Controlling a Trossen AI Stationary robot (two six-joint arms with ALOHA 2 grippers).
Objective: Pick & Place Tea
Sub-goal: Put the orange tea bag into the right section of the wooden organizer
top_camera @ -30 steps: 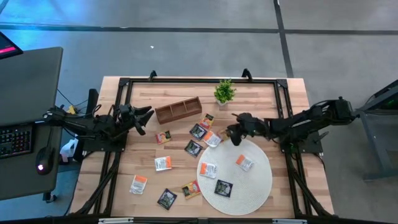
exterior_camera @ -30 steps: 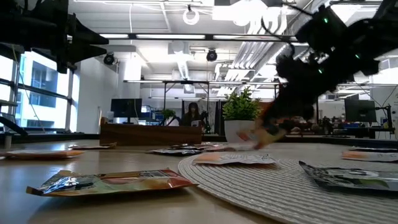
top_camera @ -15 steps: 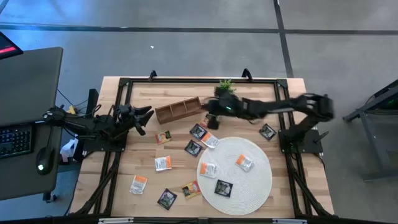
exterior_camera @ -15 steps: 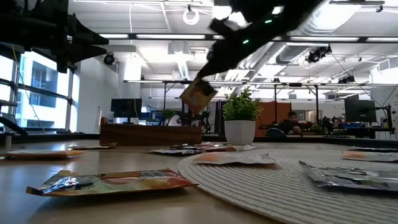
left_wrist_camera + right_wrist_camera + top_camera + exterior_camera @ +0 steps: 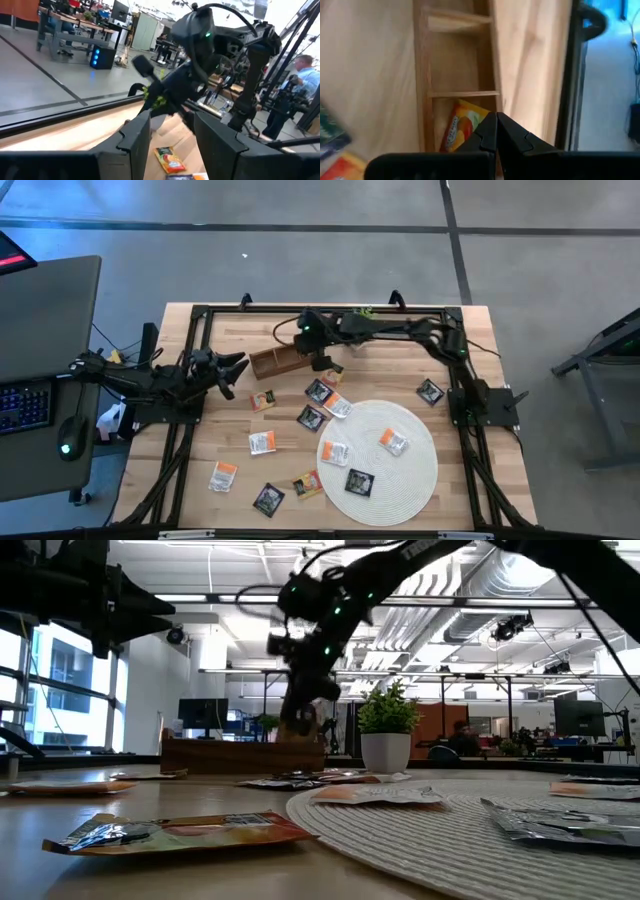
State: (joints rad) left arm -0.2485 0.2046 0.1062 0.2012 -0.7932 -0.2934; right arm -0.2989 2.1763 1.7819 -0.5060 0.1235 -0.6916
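The right claw (image 5: 496, 131), pinched shut on an orange sachet (image 5: 461, 127) over the tray (image 5: 286, 358), holds something light, thin and crinkly, best gripped by an edge.

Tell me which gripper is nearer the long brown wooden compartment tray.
Right. The right gripper hangs over the long brown wooden compartment tray at its plant-side end; the left gripper waits just off the tray's other end, beside it.
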